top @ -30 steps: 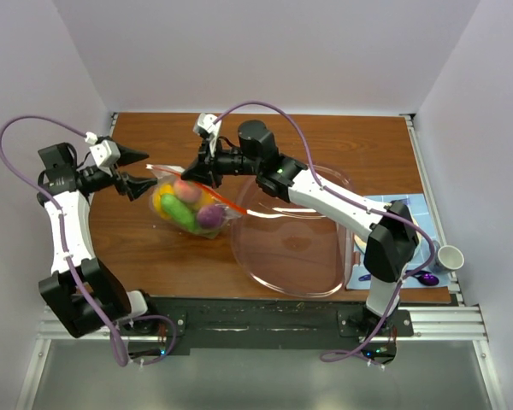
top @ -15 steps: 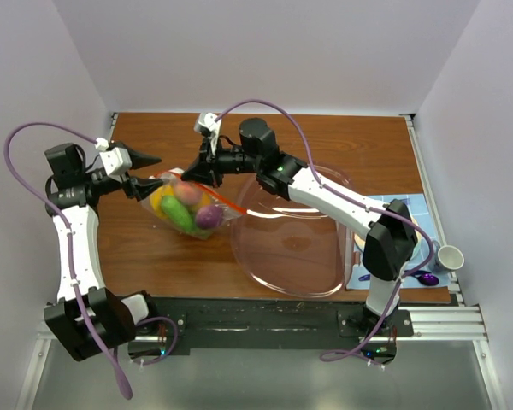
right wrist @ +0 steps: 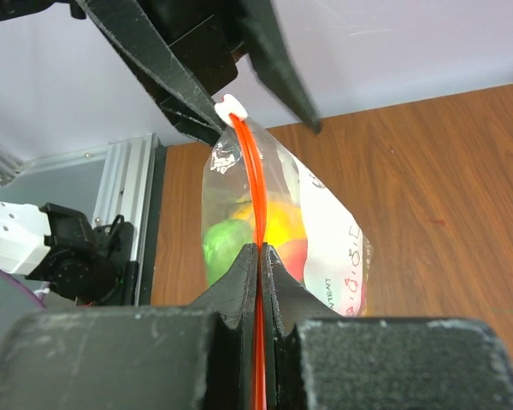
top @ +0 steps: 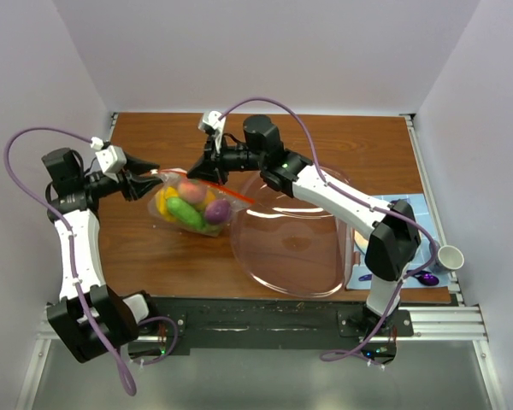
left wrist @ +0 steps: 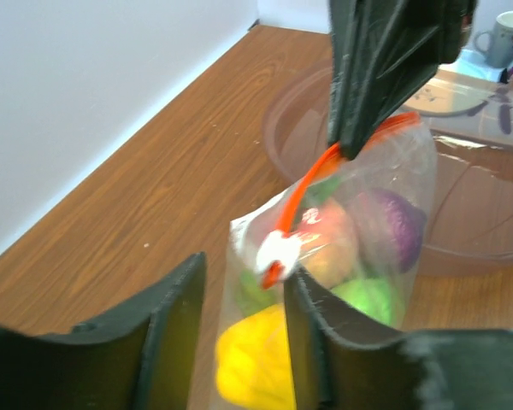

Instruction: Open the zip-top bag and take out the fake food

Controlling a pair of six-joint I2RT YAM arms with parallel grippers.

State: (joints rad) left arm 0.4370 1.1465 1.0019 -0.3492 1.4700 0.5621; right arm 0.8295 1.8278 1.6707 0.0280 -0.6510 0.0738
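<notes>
— Where's the bag (top: 173,190)?
— Stretched between both pincers, food (top: 186,213) inside it.
— The right pincer (right wrist: 258,252)?
— Clamped on the zip strip (right wrist: 255,188), with the bag just ahead of it.
— And the left pincer (left wrist: 244,278)?
— Its fingers are spread, with the bag's slider (left wrist: 276,250) end between them.

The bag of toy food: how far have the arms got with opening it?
Done: the right gripper is clamped on the orange strip of the bag. In hand: the left gripper, open, straddles the white slider at the strip's end, not yet gripping it. Left: the strip looks sealed, all the food is inside the bag, and the bowl holds none.
</notes>
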